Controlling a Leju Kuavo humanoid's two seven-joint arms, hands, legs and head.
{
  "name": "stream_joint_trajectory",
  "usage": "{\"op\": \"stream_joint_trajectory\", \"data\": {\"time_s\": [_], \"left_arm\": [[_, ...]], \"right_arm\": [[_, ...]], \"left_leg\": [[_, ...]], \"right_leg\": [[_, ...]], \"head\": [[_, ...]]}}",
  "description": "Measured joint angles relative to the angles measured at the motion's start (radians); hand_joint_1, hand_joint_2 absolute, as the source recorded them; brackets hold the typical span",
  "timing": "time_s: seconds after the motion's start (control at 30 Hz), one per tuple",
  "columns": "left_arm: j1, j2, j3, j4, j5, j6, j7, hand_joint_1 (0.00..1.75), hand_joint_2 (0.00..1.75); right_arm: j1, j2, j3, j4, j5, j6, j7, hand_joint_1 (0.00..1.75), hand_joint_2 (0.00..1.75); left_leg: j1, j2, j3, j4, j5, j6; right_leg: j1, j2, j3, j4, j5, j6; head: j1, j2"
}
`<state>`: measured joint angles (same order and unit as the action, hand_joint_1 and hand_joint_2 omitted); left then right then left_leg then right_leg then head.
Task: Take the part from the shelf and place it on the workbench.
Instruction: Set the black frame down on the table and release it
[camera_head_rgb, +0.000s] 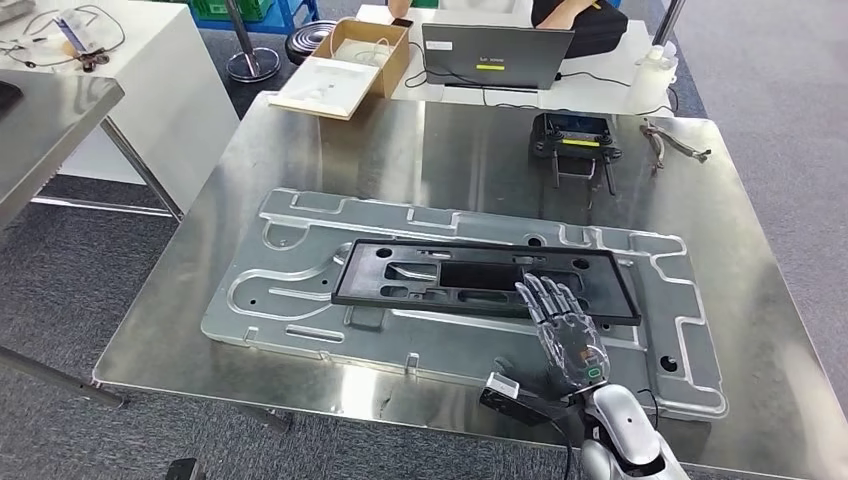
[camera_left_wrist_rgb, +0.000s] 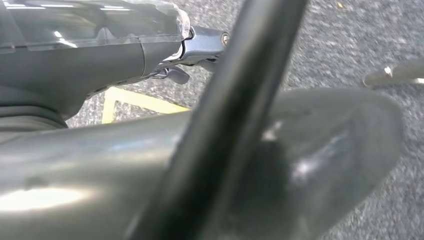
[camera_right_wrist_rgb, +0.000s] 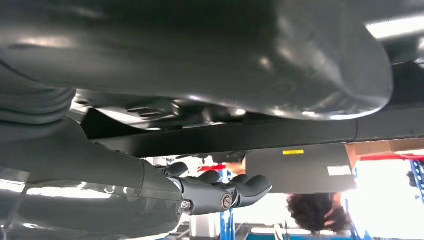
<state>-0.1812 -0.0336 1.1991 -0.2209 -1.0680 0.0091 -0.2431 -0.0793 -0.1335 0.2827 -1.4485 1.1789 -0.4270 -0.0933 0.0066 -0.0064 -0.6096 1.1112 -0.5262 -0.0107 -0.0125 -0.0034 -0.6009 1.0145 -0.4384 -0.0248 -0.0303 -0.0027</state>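
Fingers (camera_head_rgb: 548, 296) of your right hand (camera_head_rgb: 567, 335) lie spread flat on the near edge of the flat black rectangular plastic frame part (camera_head_rgb: 480, 278), holding nothing; your left hand (camera_left_wrist_rgb: 150, 45) hangs above grey carpet, and you cannot tell how its fingers lie; the part rests on a large stamped silver metal panel (camera_head_rgb: 300, 290), itself flat on the shiny steel workbench (camera_head_rgb: 330, 140); farther off sit a black handheld controller (camera_head_rgb: 573, 143), a grey laptop (camera_head_rgb: 497, 55) and an open cardboard box (camera_head_rgb: 365, 50).

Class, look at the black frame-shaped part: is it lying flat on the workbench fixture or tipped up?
Flat. The black part lies level on the silver fixture plate; the right hand rests over its near edge, fingers spread.
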Motion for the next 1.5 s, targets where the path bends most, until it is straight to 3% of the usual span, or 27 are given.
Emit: {"op": "stream_joint_trajectory", "data": {"time_s": [0.07,0.13,0.17,0.27,0.3,0.4,0.47,0.57,0.6,0.63,0.67,0.73,0.8,0.83,0.9,0.97,1.07,1.1,1.13,1.2,1.23,1.27,1.33,1.37,1.43,1.47,1.5], "left_arm": [[0.004,0.001,0.005,0.000,0.003,0.003,0.003,0.00,0.00],[0.008,0.001,0.010,0.000,0.008,0.005,0.004,0.00,0.00],[0.009,0.002,0.013,0.000,0.010,0.006,0.004,0.00,0.00],[0.006,0.004,0.019,0.000,0.015,0.009,0.001,0.00,0.00],[0.005,0.005,0.020,0.000,0.016,0.010,0.001,0.00,0.00],[0.008,0.006,0.021,0.000,0.017,0.010,0.000,0.00,0.00],[0.007,0.006,0.021,0.000,0.015,0.011,-0.006,0.00,0.00],[0.031,-0.010,0.017,0.000,-0.018,0.020,-0.060,0.00,0.00],[0.046,-0.020,0.013,0.000,-0.031,0.027,-0.082,0.00,0.00],[0.060,-0.029,0.008,0.000,-0.040,0.034,-0.098,0.00,0.00],[0.073,-0.036,0.004,0.000,-0.047,0.039,-0.107,0.00,0.00],[0.089,-0.048,-0.004,0.000,-0.053,0.042,-0.110,0.00,0.00],[0.092,-0.058,-0.008,0.000,-0.056,0.039,-0.107,0.00,0.00],[0.092,-0.061,-0.008,0.000,-0.056,0.037,-0.106,0.00,0.00],[0.093,-0.065,-0.009,0.000,-0.057,0.034,-0.102,0.00,0.00],[0.096,-0.065,-0.009,0.000,-0.057,0.033,-0.099,0.00,0.00],[0.098,-0.065,-0.009,0.000,-0.057,0.034,-0.097,0.00,0.00],[0.098,-0.065,-0.009,0.000,-0.058,0.035,-0.097,0.00,0.00],[0.098,-0.065,-0.009,0.000,-0.058,0.037,-0.097,0.00,0.00],[0.098,-0.066,-0.009,0.000,-0.058,0.041,-0.097,0.00,0.00],[0.097,-0.066,-0.009,0.000,-0.059,0.043,-0.098,0.00,0.00],[0.095,-0.066,-0.009,0.000,-0.059,0.045,-0.098,0.00,0.00],[0.092,-0.066,-0.009,0.000,-0.059,0.046,-0.100,0.00,0.00],[0.091,-0.066,-0.009,0.000,-0.059,0.046,-0.101,0.00,0.00],[0.093,-0.067,-0.008,0.000,-0.059,0.046,-0.102,0.00,0.00],[0.094,-0.067,-0.008,0.000,-0.059,0.046,-0.102,0.00,0.00],[0.095,-0.067,-0.007,0.000,-0.059,0.046,-0.102,0.00,0.00]], "right_arm": [[0.028,0.005,0.000,-0.012,0.024,-0.017,0.000,0.00,0.00],[0.054,0.010,0.000,-0.021,0.046,-0.028,0.001,0.00,0.00],[0.066,0.012,0.000,-0.026,0.056,-0.033,0.001,0.00,0.00],[0.094,0.015,0.000,-0.040,0.075,-0.042,0.001,0.00,0.00],[0.102,0.016,0.000,-0.045,0.080,-0.045,0.001,0.00,0.00],[0.122,0.018,0.000,-0.056,0.092,-0.050,0.002,0.00,0.00],[0.132,0.020,0.000,-0.061,0.103,-0.053,0.005,0.00,0.00],[0.160,0.021,-0.006,-0.072,0.144,-0.070,0.049,0.00,0.00],[0.181,0.022,-0.012,-0.081,0.157,-0.080,0.066,0.00,0.00],[0.205,0.022,-0.019,-0.094,0.166,-0.088,0.078,0.00,0.00],[0.229,0.022,-0.026,-0.108,0.172,-0.094,0.084,0.00,0.00],[0.262,0.022,-0.034,-0.134,0.179,-0.097,0.088,0.00,0.00],[0.278,0.023,-0.039,-0.154,0.183,-0.097,0.089,0.00,0.00],[0.283,0.023,-0.041,-0.162,0.184,-0.098,0.090,0.00,0.00],[0.294,0.025,-0.044,-0.172,0.181,-0.098,0.091,0.00,0.00],[0.306,0.030,-0.046,-0.178,0.168,-0.099,0.091,0.00,0.00],[0.326,0.039,-0.048,-0.185,0.137,-0.104,0.086,0.00,0.00],[0.334,0.042,-0.051,-0.185,0.129,-0.107,0.084,0.00,0.00],[0.343,0.045,-0.053,-0.186,0.121,-0.110,0.081,0.00,0.00],[0.358,0.052,-0.060,-0.186,0.105,-0.117,0.075,0.00,0.00],[0.366,0.056,-0.065,-0.186,0.096,-0.120,0.071,0.00,0.00],[0.373,0.061,-0.071,-0.186,0.085,-0.123,0.066,0.00,0.00],[0.389,0.072,-0.085,-0.186,0.059,-0.133,0.051,0.00,0.00],[0.396,0.077,-0.093,-0.186,0.046,-0.138,0.043,0.00,0.00],[0.411,0.088,-0.111,-0.183,0.022,-0.144,0.025,0.00,0.00],[0.419,0.095,-0.122,-0.180,0.012,-0.146,0.016,0.00,0.00],[0.428,0.103,-0.135,-0.176,0.001,-0.147,0.004,0.00,0.00]], "left_leg": [[0.003,0.001,-0.041,0.126,-0.075,-0.009],[0.005,0.001,-0.042,0.174,-0.093,-0.013],[0.006,0.001,-0.013,0.138,-0.075,-0.014],[0.005,0.000,0.108,-0.060,-0.012,-0.006],[0.002,-0.001,0.124,-0.093,-0.005,-0.002],[-0.003,0.000,0.117,-0.101,0.013,0.017],[0.001,0.005,0.104,-0.107,0.034,0.033],[-0.001,0.011,0.068,-0.107,0.064,0.049],[-0.002,0.013,0.055,-0.105,0.073,0.049],[-0.004,0.014,0.041,-0.103,0.080,0.049],[-0.005,0.014,0.027,-0.099,0.087,0.048],[-0.006,0.014,0.004,-0.090,0.099,0.045],[-0.009,0.013,-0.010,-0.085,0.112,0.037],[-0.009,0.013,-0.012,-0.085,0.119,0.031],[-0.008,0.012,-0.014,-0.088,0.133,0.018],[-0.006,0.010,-0.028,-0.064,0.103,0.006],[0.000,0.008,-0.062,0.080,-0.045,-0.008],[0.001,0.008,-0.066,0.136,-0.075,-0.012],[0.002,0.008,-0.060,0.172,-0.080,-0.014],[0.003,0.008,-0.005,0.155,-0.031,-0.014],[0.003,0.008,0.045,0.100,-0.006,-0.012],[0.002,0.007,0.106,0.022,-0.001,-0.008],[-0.003,0.007,0.192,-0.107,-0.022,0.003],[-0.006,0.007,0.207,-0.139,-0.032,0.009],[-0.006,0.010,0.195,-0.146,-0.016,0.024],[-0.005,0.012,0.184,-0.147,-0.004,0.033],[-0.003,0.015,0.171,-0.149,0.011,0.042]], "right_leg": [[0.000,-0.003,-0.011,0.002,0.006,-0.004],[0.001,-0.005,-0.024,0.008,0.012,-0.002],[0.000,-0.005,-0.031,0.012,0.015,0.000],[0.000,-0.004,-0.045,0.021,0.027,0.013],[0.001,-0.004,-0.047,0.022,0.032,0.019],[-0.001,-0.003,-0.049,0.017,0.049,0.039],[-0.002,-0.001,-0.062,0.043,0.013,0.049],[-0.004,0.001,-0.112,0.208,-0.132,0.057],[-0.003,0.001,-0.119,0.263,-0.157,0.058],[-0.003,0.001,-0.113,0.290,-0.159,0.059],[-0.003,0.001,-0.089,0.282,-0.142,0.058],[0.000,0.002,0.007,0.171,-0.099,0.048],[0.006,0.002,0.097,0.038,-0.095,0.035],[0.010,0.002,0.117,0.003,-0.100,0.030],[0.012,0.001,0.115,-0.014,-0.090,0.020],[0.007,-0.002,0.097,-0.021,-0.067,0.004],[0.003,-0.005,0.054,-0.023,-0.029,-0.007],[0.004,-0.006,0.038,-0.021,-0.017,-0.006],[0.004,-0.007,0.020,-0.019,-0.005,-0.005],[0.004,-0.009,-0.014,-0.012,0.017,-0.001],[0.004,-0.009,-0.029,-0.008,0.027,0.002],[0.005,-0.009,-0.041,-0.003,0.036,0.006],[0.007,-0.010,-0.054,0.001,0.057,0.017],[0.007,-0.011,-0.055,0.000,0.067,0.023],[0.005,-0.010,-0.059,-0.005,0.079,0.035],[0.003,-0.008,-0.066,0.006,0.058,0.040],[0.002,-0.005,-0.078,0.034,0.016,0.043]], "head": [[0.000,0.000],[0.000,0.000],[0.000,0.000],[0.000,0.000],[0.000,0.000],[0.000,0.000],[0.000,0.000],[0.000,0.000],[0.000,0.000],[0.000,0.000],[0.000,0.000],[0.000,0.000],[0.000,0.000],[0.000,0.000],[0.000,0.000],[0.000,0.000],[0.000,0.000],[0.000,0.000],[0.000,0.000],[0.000,0.000],[0.000,0.000],[0.000,0.000],[0.000,0.000],[0.000,0.000],[0.000,0.000],[0.000,0.000],[0.000,0.000]]}}
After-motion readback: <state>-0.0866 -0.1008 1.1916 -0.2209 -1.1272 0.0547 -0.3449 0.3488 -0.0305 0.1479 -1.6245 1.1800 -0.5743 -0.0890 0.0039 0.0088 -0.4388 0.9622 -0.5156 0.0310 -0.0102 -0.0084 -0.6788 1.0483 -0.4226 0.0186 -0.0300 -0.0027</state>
